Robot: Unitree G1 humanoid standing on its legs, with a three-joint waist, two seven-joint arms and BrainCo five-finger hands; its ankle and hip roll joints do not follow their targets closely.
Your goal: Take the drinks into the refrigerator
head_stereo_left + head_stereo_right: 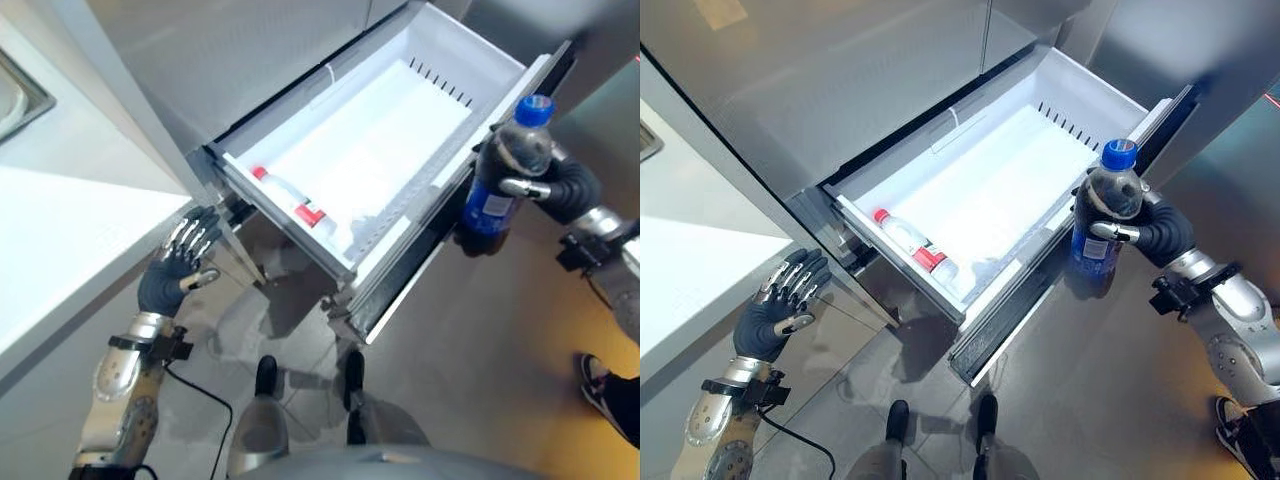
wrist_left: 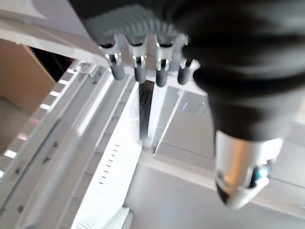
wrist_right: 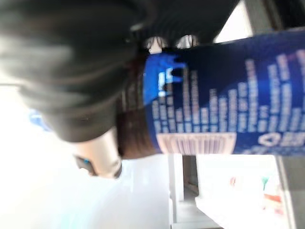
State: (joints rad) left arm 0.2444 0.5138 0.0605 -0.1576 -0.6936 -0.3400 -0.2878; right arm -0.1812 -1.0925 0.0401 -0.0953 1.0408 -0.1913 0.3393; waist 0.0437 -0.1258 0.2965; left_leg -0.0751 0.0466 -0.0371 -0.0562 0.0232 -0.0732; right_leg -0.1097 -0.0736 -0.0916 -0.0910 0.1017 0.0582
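one right hand [image 1: 1160, 232] gripping cola bottle [image 1: 1102, 215], left hand [image 1: 775, 312] open

A dark cola bottle [image 1: 1103, 215] with a bright blue cap and a blue label printed in white is gripped in the right hand [image 1: 1152, 232], whose cover is dark and ribbed and whose fingers are silver with dark tips. The open refrigerator drawer [image 1: 1035, 115] is white inside, with a row of dark slots along its far wall and a brushed grey steel front. In it lies a clear bottle [image 1: 914, 245] with a red cap and red label. The left hand [image 1: 780, 305], dark-backed with silver fingers, shows beside a white countertop [image 1: 680, 270]. The floor [image 1: 1120, 390] is grey.
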